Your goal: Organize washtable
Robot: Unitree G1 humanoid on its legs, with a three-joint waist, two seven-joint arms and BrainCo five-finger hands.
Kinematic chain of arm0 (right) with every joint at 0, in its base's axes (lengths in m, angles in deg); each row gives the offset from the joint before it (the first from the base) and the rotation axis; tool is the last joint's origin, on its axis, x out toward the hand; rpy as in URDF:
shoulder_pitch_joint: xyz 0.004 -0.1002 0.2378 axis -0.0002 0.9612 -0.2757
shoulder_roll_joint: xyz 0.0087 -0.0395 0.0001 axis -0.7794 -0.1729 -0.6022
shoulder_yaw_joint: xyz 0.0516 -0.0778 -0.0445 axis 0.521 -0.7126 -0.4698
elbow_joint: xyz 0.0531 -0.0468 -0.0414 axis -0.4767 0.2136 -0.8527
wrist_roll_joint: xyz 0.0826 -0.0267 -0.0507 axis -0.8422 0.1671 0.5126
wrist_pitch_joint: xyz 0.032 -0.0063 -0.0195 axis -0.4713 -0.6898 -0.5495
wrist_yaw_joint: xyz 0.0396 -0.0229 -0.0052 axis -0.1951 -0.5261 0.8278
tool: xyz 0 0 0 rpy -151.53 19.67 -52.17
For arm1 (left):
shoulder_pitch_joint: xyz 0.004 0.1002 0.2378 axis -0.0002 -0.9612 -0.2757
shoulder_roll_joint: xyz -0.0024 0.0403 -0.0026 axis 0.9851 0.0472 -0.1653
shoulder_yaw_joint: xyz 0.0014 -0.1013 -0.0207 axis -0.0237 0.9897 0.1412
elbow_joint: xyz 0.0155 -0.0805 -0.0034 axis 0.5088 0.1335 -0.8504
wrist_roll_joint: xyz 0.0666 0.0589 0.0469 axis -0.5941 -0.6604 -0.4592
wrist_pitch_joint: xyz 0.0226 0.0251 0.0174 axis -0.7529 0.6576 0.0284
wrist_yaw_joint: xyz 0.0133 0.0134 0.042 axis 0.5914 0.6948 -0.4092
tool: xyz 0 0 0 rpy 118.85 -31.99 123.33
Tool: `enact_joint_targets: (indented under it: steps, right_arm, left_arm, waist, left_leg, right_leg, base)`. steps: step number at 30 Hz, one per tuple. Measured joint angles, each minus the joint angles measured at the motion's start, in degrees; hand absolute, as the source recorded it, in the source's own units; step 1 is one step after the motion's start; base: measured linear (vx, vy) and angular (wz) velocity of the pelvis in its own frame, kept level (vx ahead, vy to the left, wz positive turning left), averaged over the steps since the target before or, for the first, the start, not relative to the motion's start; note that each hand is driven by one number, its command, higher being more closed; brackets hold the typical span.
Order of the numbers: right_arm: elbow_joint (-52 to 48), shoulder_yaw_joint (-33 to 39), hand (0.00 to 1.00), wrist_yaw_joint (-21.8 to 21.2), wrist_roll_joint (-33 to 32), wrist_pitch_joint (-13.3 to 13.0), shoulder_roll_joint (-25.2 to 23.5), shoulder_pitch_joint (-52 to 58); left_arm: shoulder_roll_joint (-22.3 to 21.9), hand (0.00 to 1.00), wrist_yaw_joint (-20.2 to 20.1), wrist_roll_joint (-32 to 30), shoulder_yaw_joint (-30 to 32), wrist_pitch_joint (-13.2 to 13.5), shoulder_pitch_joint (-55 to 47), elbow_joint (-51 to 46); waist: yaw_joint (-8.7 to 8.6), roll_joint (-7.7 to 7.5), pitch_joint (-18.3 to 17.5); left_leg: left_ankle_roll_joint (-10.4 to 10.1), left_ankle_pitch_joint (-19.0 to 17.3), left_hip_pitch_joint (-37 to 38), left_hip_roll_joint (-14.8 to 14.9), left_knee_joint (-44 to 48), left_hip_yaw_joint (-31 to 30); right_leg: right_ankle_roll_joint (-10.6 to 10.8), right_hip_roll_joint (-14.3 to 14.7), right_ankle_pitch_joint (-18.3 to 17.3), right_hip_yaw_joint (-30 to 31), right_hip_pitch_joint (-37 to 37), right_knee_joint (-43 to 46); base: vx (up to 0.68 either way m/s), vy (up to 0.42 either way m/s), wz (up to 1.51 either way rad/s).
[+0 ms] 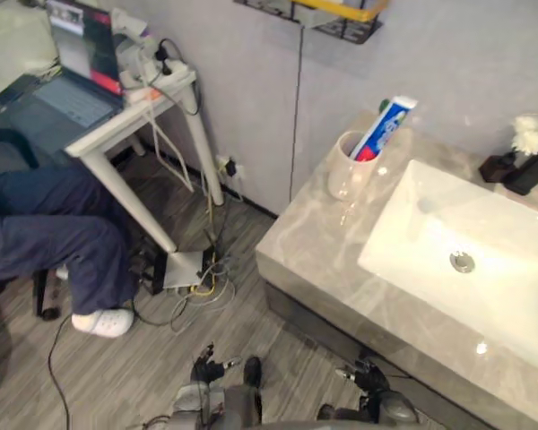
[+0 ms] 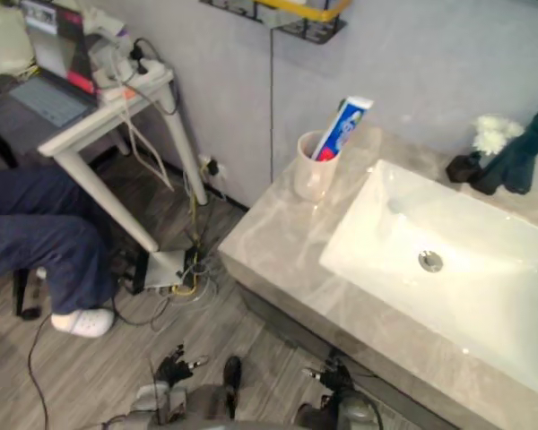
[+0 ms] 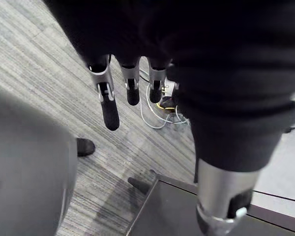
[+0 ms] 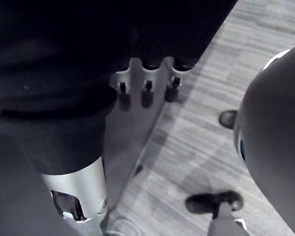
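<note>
Both hands hang low, short of the washtable's (image 1: 323,260) front edge. Left hand (image 1: 206,369) fingers loose and spread, right hand (image 1: 366,376) fingers relaxed, nothing held.

Risk: the cup (image 1: 348,166) at the back-left corner looks top-heavy. A clumsy reach could tip it toward the basin (image 1: 484,296).

Cup holds one leaning toothpaste tube (image 1: 383,128).

One cup (image 1: 345,168), one toothpaste tube (image 1: 385,126), one sink (image 1: 411,235).

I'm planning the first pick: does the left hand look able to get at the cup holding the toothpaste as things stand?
Probably yes. The left hand hangs open below the counter edge, so it must rise first, but the counter in front of the cup is bare.
</note>
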Motion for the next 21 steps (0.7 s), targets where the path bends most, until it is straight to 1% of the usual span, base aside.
enact_joint_targets:
  steps: [1, 2, 3, 4, 5, 6, 7, 8, 9, 10, 11, 12, 13, 14, 16, 17, 21]
  right_arm:
    - [-0.9, 0.0, 0.0, 0.0, 0.0, 0.0, 0.3, 0.4]
    - [-1.5, -0.1, 0.0, 0.0, 0.0, 0.0, 0.6, 0.5]
    - [-1.4, 0.0, 0.0, -0.1, 0.0, -0.1, 0.8, 0.9]
    - [-1.3, 0.1, 0.0, 0.0, 0.0, -0.1, 0.4, 0.9]
    - [-1.1, 0.6, 0.0, 0.0, -0.1, -0.2, -0.4, 0.4]
    - [-1.7, 0.7, 0.0, 0.0, -0.1, -0.4, 0.0, 0.7]
    - [-1.1, 1.9, 0.0, 0.0, -0.1, -0.3, -0.2, 0.4]
    - [-1.0, 2.0, 0.0, 0.0, -0.1, -0.1, -0.3, 0.5]
    - [-0.9, 1.7, 0.0, -0.1, -0.1, 0.0, -0.4, 1.0]
    - [-0.9, 1.8, 0.0, -0.1, -0.1, -0.1, -0.2, 1.1]
    - [-0.9, 1.8, 0.0, -0.1, -0.1, -0.1, 0.0, 1.0]
    - [-0.8, 1.8, 0.0, -0.1, 0.0, 0.0, 0.0, 1.0]
    - [-0.8, 1.8, 0.0, -0.1, 0.0, -0.1, -0.1, 0.9]
    - [-0.8, 1.8, 0.0, -0.1, 0.0, -0.1, -0.1, 0.9]
    - [0.0, 1.7, 0.0, -0.1, 0.1, 0.0, 0.0, 0.4]
    - [0.4, 1.6, 0.0, -0.1, 0.1, 0.0, 0.0, 0.1]
    - [1.4, 1.5, 0.0, -0.1, 0.7, 0.0, 0.0, -0.7]
  left_arm:
    - [-0.6, 0.0, 0.0, 0.0, -0.1, 0.0, 0.0, -0.2]
    - [-0.7, 0.0, 0.0, 0.0, -1.2, 0.2, 0.0, -0.6]
    - [-0.5, 0.0, -0.1, -0.1, -3.1, 0.2, 0.4, -0.6]
    - [-0.2, 0.0, -0.1, -0.3, -3.6, 0.1, 1.2, 0.0]
    - [0.5, 0.0, -0.2, -0.8, -4.4, 0.0, 1.2, 0.5]
    - [0.3, 0.0, -0.2, -1.3, -4.6, -0.2, 1.1, 0.8]
    - [0.5, 0.0, -0.1, -1.7, -5.1, -0.2, 1.8, 1.7]
    - [0.4, 0.0, -0.1, -1.8, -5.2, -0.2, 2.0, 1.8]
    - [0.7, 0.0, -0.1, -1.8, -5.9, -0.2, 2.1, 1.8]
    - [1.0, 0.0, -0.1, -1.8, -6.7, 0.0, 2.2, 1.8]
    - [1.1, 0.0, -0.1, -2.0, -6.9, 0.0, 2.1, 1.8]
    - [1.3, 0.0, -0.1, -2.2, -7.0, 0.0, 1.7, 2.1]
    - [1.5, 0.0, -0.2, -2.2, -7.0, 0.0, 0.8, 2.2]
    - [1.7, 0.0, -0.2, -2.2, -7.2, 0.0, 0.6, 2.3]
    - [1.8, 0.0, -0.2, -2.3, -7.3, 0.0, -0.2, 2.7]
    - [1.9, 0.0, -0.2, -2.3, -7.3, 0.0, -0.3, 2.7]
    - [2.1, 0.0, -0.4, -3.4, -6.9, 0.1, -0.6, 3.8]
  waist:
    - [-0.01, 0.59, 0.0]
    - [-0.27, 0.86, -0.3]
    - [-1.13, 0.27, -0.8]
    - [-2.12, -1.11, -1.3]
    - [-2.12, -2.3, -1.0]
    - [-2.54, -0.22, -0.7]
    - [-2.9, -0.92, -0.1]
    - [-2.76, -0.91, -0.1]
    - [-2.83, -0.9, -0.2]
    - [-2.83, -0.42, -0.4]
    - [-2.83, -0.27, -0.4]
    - [-2.62, -0.12, -0.5]
    - [-2.75, -0.07, -0.6]
    - [-2.77, -0.05, -0.6]
    - [-2.73, 0.22, -0.7]
    - [-2.64, 0.28, -0.7]
    - [-2.33, 0.46, -1.4]
  left_leg:
    - [0.0, -0.2, -0.2, 0.4, 1.0, 2.2]
    - [0.4, -0.2, -0.4, -0.4, 0.9, 2.6]
    - [0.4, 0.1, 0.3, -3.5, -5.3, -1.0]
    - [0.9, 2.0, 1.4, -5.0, -8.5, -1.1]
    - [3.0, -2.9, 1.1, -3.0, -1.4, 5.0]
    - [-0.1, -6.7, 3.5, -0.5, -0.9, 5.6]
    - [-0.1, -5.2, 4.1, -2.4, -2.5, 5.0]
    - [0.7, -4.1, 5.1, -3.4, -5.0, 5.0]
    - [1.2, -2.1, 6.6, -5.2, -8.4, 4.5]
    - [1.7, -1.0, 6.8, -6.2, -10.1, 3.7]
    - [1.7, -0.5, 6.9, -6.6, -11.0, 3.4]
    - [1.8, 0.6, 7.8, -7.3, -13.3, 3.0]
    - [1.5, 2.2, 9.0, -8.1, -16.2, 2.4]
    - [1.4, 3.3, 9.7, -8.4, -18.0, 2.2]
    - [0.9, 6.8, 11.6, -8.9, -23.7, 1.8]
    - [0.8, 7.6, 12.1, -8.8, -25.0, 1.8]
    - [0.9, 8.1, 12.4, -8.5, -25.5, 1.5]
  right_leg:
    - [0.2, 0.1, -0.3, -0.7, 0.1, 1.1]
    - [-0.1, -0.1, -2.1, -0.9, -0.3, 2.7]
    - [-0.9, -0.4, -3.3, -1.5, -0.2, 1.2]
    - [-1.0, -1.7, -2.4, -2.9, 0.0, -0.4]
    - [1.6, -3.1, -0.5, -5.3, 0.4, -0.7]
    - [1.7, -1.7, -0.5, -6.1, 1.0, 0.2]
    - [2.1, -2.7, -0.4, -5.8, 1.2, 0.1]
    - [1.7, -3.1, 0.0, -5.8, 0.9, -0.1]
    - [1.3, -3.6, 0.5, -5.7, 1.2, -0.9]
    - [1.2, -4.1, 0.6, -5.7, 1.2, -1.0]
    - [1.4, -4.3, 0.7, -5.8, 1.1, -1.0]
    - [1.7, -4.4, 1.0, -5.8, 1.1, -1.1]
    - [1.7, -4.4, 1.0, -5.9, 1.1, -1.2]
    - [1.7, -4.4, 1.0, -6.1, 1.1, -1.2]
    - [1.9, -3.7, 1.0, -6.6, 0.8, -1.3]
    - [1.9, -3.5, 1.0, -6.6, 0.7, -1.3]
    - [2.0, -3.1, 0.9, -6.8, 1.0, -1.4]
  base:
    - [-0.07, 0.064, 0.67]
    - [-0.12, 0.09, 0.97]
    - [-0.13, 0.131, 1.22]
    - [-0.06, 0.108, 1.19]
    - [0.02, 0.135, 0.84]
    - [0.03, 0.111, 0.67]
    - [0.0, 0.115, 0.37]
    - [-0.02, 0.105, 0.29]
    - [-0.04, 0.111, 0.27]
    - [-0.08, 0.114, 0.34]
    - [-0.09, 0.069, 0.26]
    - [-0.15, 0.043, 0.17]
    - [-0.14, 0.016, 0.16]
    - [-0.14, 0.001, 0.2]
    - [-0.14, -0.046, 0.14]
    - [-0.16, -0.071, 0.08]
    - [-0.06, -0.06, -0.01]
